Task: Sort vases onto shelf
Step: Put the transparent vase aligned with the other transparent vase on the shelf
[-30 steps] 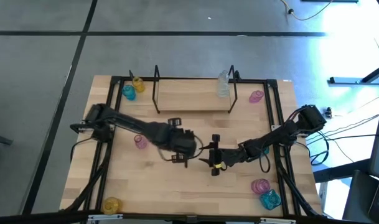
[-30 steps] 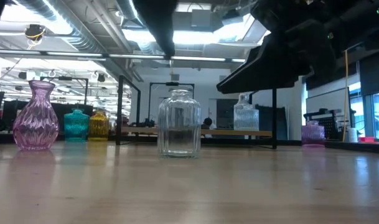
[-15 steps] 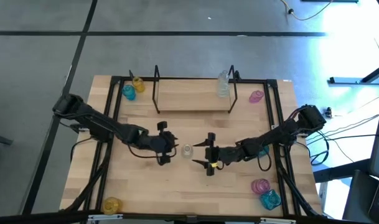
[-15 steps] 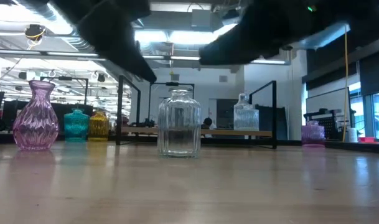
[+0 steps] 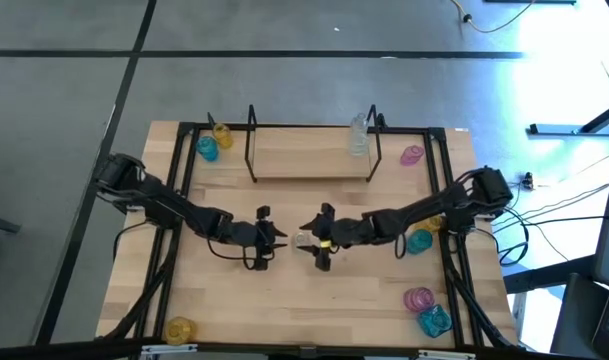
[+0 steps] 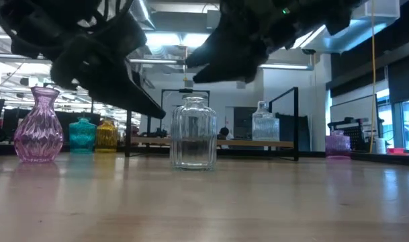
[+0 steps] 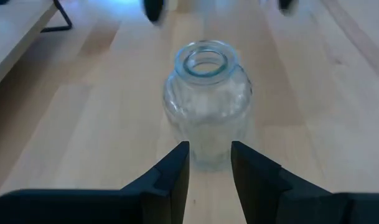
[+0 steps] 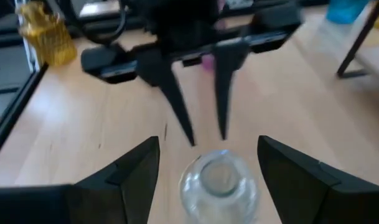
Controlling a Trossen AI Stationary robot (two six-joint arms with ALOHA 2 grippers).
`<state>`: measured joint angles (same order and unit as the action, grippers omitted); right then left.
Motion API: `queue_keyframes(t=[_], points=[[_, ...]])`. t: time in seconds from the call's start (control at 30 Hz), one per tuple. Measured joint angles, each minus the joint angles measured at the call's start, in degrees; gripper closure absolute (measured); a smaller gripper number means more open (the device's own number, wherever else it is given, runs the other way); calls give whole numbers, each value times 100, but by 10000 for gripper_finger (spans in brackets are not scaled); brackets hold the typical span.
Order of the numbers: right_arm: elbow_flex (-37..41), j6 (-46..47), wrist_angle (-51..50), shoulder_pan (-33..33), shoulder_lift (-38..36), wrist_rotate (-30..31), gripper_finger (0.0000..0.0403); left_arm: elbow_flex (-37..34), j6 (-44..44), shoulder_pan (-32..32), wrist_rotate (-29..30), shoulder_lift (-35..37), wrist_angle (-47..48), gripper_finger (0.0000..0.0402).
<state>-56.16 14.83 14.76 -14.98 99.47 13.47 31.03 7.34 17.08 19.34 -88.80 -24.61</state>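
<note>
A: Clear ribbed glass jar-vase with narrow neck (image 5: 301, 240) stands upright at the desk (image 5: 284, 300) centre, between both tools. It is rigid, smooth and breakable, and probably light. I judge the wide belly the safest hold, pads square on opposite sides, because the neck looks too slick.

B: Tool states?

A: Right tool (image 5: 320, 238) is at 3 o'clock of the jar, fingers (image 8: 127, 171) spread wide either side of it and not touching. Left tool (image 5: 267, 238) is at 9 o'clock, just beside the jar, fingers (image 7: 170, 177) set narrow with an empty gap, holding nothing.

B: Where is the shelf?

A: The low light-wood shelf with black wire ends (image 5: 309, 160) is at 12 o'clock of the jar, well apart. One clear glass vase (image 5: 358, 135) already stands on its right end.

B: Count of vases?

A: Ten in the high view.
- Clear: two, the jar and the one on the shelf.
- Yellow: three. One is at 11 o'clock by the shelf (image 5: 221, 133), one at 7 o'clock by the desk's near edge (image 5: 179, 328), and one is partly hidden under the right arm (image 5: 436, 222).
- Teal-blue: three, at 11 o'clock (image 5: 206, 149), at 3 o'clock (image 5: 419, 241) and at 4 o'clock (image 5: 435, 320).
- Pink: two, at 1 o'clock beyond the shelf (image 5: 412, 155) and at 4 o'clock (image 5: 417, 298).
</note>
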Motion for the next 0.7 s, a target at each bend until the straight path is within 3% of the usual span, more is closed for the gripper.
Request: queue_keyframes(t=[0.17,0.37,0.57,0.7], points=[[-2,35,291,-36,378,71,148,7,-20,-6,47,-425,-318,289],[-4,37,460,-37,631,608,148,9,-23,-6,102,-609,-329,289],[-4,37,417,-42,631,474,151,9,-25,-4,102,-616,-313,289],[-6,39,257,-39,631,426,175,9,-25,-4,102,-616,-314,289]])
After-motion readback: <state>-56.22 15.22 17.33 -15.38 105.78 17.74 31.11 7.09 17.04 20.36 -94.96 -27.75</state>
